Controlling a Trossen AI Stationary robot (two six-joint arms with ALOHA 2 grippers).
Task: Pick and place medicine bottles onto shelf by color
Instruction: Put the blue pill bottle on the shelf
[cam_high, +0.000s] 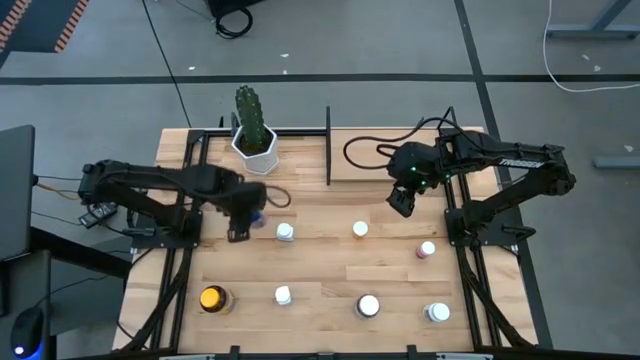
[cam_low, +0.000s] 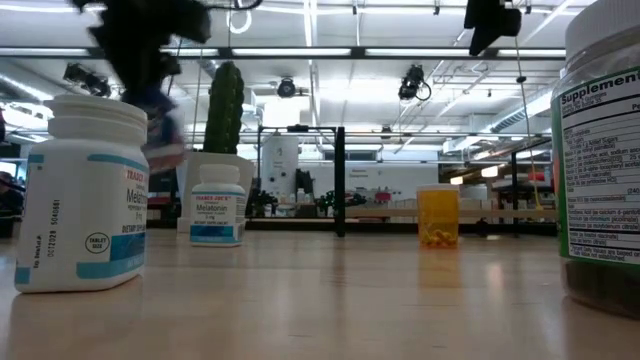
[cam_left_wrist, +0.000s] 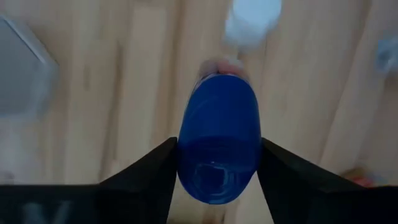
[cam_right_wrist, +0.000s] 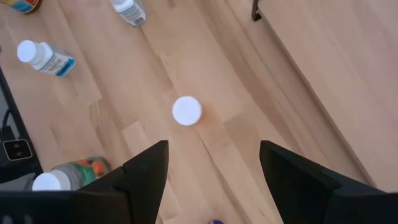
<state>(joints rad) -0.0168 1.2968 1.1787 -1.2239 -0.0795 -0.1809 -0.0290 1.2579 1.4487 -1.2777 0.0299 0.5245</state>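
My left gripper (cam_high: 243, 212) hangs above the table's left middle, shut on a blue bottle (cam_left_wrist: 217, 124) that is lifted off the wood; the low view shows the blue bottle (cam_low: 160, 125) blurred. My right gripper (cam_high: 401, 205) hovers open over the right middle, and the right wrist view shows its fingers (cam_right_wrist: 213, 149) apart above a white-capped orange bottle (cam_right_wrist: 186, 111) that stands on its base. Further bottles stand upright on the table: white (cam_high: 286, 232), pink (cam_high: 427, 249), amber (cam_high: 212, 298). The shelf board (cam_high: 300, 165) lies along the far edge between black posts. My left gripper pinches the blue bottle's round body (cam_left_wrist: 186, 155) between its two fingers (cam_left_wrist: 149, 177), one on each side. One rounded end of the bottle faces the wrist camera and the other end points away along the fingers. The bottle is clear of the table.
A cactus in a white hexagonal pot (cam_high: 254, 135) stands at the far left by the shelf. A black post (cam_high: 328, 145) rises mid-shelf. More bottles stand along the near edge: white (cam_high: 283, 295), (cam_high: 368, 305), (cam_high: 437, 312). Bare wood lies between the rows.
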